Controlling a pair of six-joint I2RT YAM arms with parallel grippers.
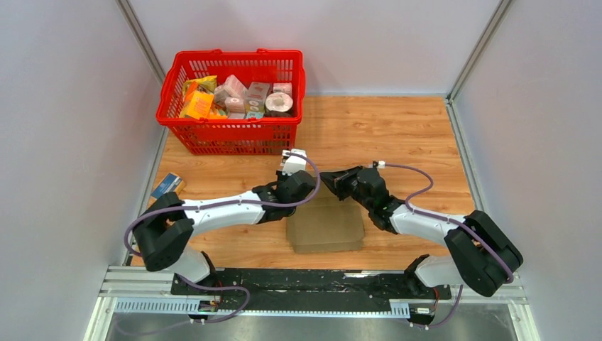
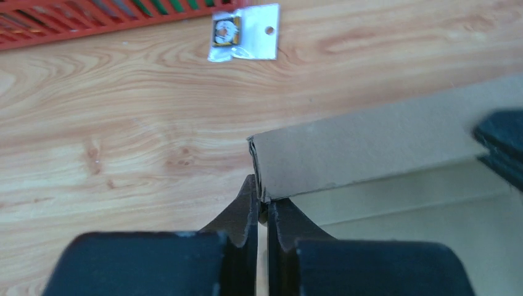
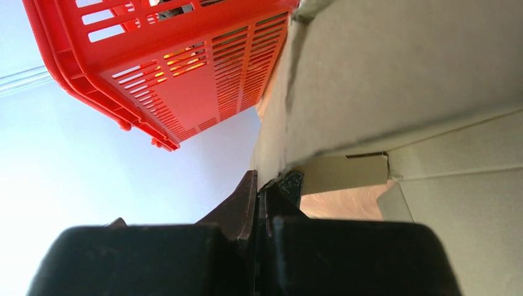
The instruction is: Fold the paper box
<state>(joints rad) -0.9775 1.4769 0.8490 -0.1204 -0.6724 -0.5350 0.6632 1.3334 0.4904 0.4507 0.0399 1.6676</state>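
Both pincers clamp the paper box [image 1: 325, 227] flap.
The box lies mid-tabletop [image 1: 405, 135], at 5 o'clock from the red basket [image 1: 234, 136]; left pincer [image 2: 262, 198] and right pincer [image 3: 265, 185] each pinch its raised flap along the 12 o'clock edge.

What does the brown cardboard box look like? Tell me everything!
The paper box is plain brown corrugated cardboard, unprinted. Most of it lies flat on the wooden table. Its far flap is folded up along a crease. The left gripper pinches one end of that flap's edge and the right gripper a spot near its middle.
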